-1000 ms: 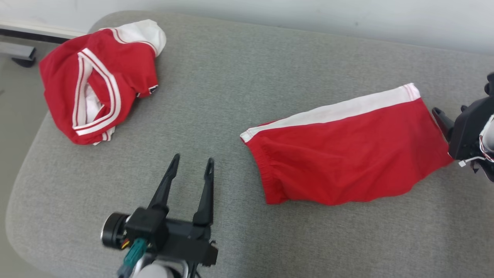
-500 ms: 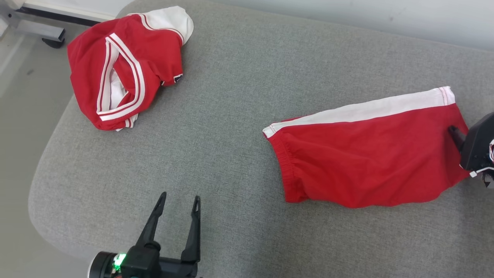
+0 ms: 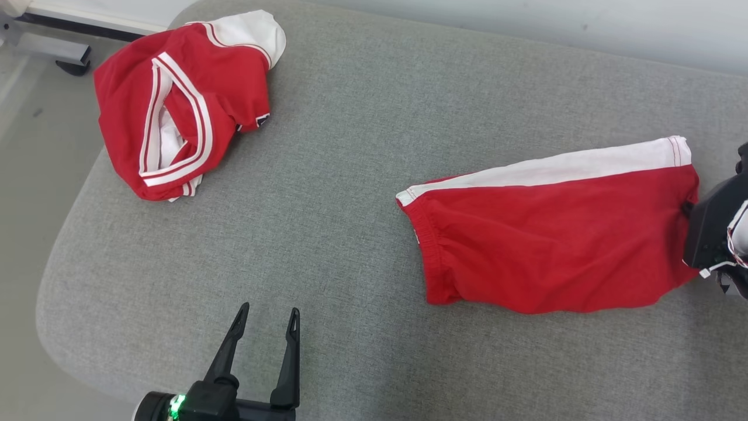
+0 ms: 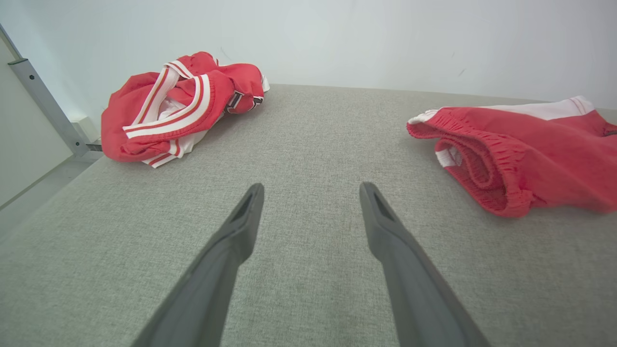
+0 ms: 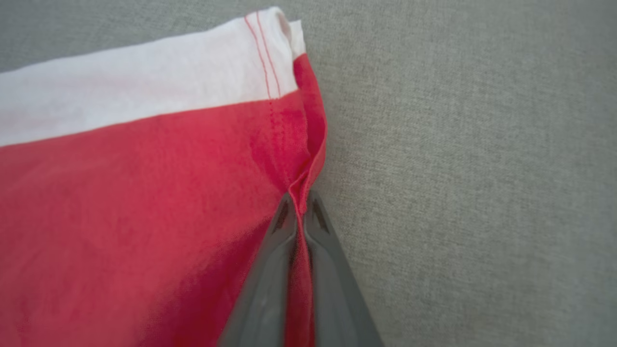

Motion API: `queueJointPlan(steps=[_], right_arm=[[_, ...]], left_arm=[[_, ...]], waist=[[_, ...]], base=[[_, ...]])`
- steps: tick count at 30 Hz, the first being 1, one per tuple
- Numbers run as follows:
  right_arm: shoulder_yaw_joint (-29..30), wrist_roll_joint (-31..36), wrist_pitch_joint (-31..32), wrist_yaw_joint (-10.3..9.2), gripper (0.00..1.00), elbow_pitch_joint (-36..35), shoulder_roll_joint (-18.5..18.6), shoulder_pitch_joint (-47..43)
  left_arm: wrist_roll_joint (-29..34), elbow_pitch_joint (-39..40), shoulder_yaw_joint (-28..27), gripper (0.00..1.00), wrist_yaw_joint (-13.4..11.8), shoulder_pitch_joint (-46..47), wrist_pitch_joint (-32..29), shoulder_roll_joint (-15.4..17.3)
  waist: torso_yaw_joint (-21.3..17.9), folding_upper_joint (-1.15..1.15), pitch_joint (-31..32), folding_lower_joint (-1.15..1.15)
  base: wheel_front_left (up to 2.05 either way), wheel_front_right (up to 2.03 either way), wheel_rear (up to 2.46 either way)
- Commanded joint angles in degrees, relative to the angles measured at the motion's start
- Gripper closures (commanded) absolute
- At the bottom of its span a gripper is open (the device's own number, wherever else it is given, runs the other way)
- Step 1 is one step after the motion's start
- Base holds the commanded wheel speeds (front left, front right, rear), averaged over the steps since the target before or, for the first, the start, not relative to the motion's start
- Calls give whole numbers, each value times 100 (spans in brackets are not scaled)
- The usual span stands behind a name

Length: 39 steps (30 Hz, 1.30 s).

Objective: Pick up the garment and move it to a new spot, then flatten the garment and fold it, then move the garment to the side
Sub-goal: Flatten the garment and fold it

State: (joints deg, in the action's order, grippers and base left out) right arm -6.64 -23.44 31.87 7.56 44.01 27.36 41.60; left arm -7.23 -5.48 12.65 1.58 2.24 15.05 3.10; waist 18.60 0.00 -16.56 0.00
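A grey fabric worktop (image 3: 362, 146) with rounded corners meets a pale wall (image 3: 526, 23). A metal frame (image 3: 47, 52) stands on the pale floor (image 3: 23, 175).

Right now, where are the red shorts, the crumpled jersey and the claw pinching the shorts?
red shorts (image 3: 543, 245): head view, middle of red panel.
crumpled jersey (image 3: 229, 88): head view, red cloth beside striped collar.
right gripper (image 5: 300, 202): right wrist view, between fingertips shut on hem.

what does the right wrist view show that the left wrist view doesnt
Right wrist view: the right tool shut on the hem of the red shorts, cloth pinched between its fingers. Left wrist view: the left tool open over the grey cushion, the crumpled red jersey at upper left, and the shorts' elastic waistband. Both: the shorts with their white stripe, lying on the cushion.
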Motion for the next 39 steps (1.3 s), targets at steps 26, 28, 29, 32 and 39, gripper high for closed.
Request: queueJointPlan(steps=[26,28,29,32,39], right_arm=[[2063,1326,-18,-15,100,-1657,105,-1645],[2178,1401,52,-15,100,-1856,53,-1752],[2213,1427,97,-15,100,-1953,17,-1787],[2254,1448,199,-15,100,-2259,-105,-1891],[1866,1128,469,-15,100,-3048,-509,-2100]], left_arm=[[-102,-104,-222,0,17,-113,18,-25],[-95,-113,-235,0,19,-117,18,-26],[-92,-121,-242,0,19,-119,18,-25],[-99,-142,-252,0,27,-131,18,-25],[-167,-214,-204,0,17,-207,18,-25]], waist=[[-550,0,368,0],[-569,0,382,0],[-580,0,393,0],[-612,0,459,0],[-644,0,709,0]], base=[[0,0,0],[0,0,0],[0,0,0],[0,0,0],[0,0,0]])
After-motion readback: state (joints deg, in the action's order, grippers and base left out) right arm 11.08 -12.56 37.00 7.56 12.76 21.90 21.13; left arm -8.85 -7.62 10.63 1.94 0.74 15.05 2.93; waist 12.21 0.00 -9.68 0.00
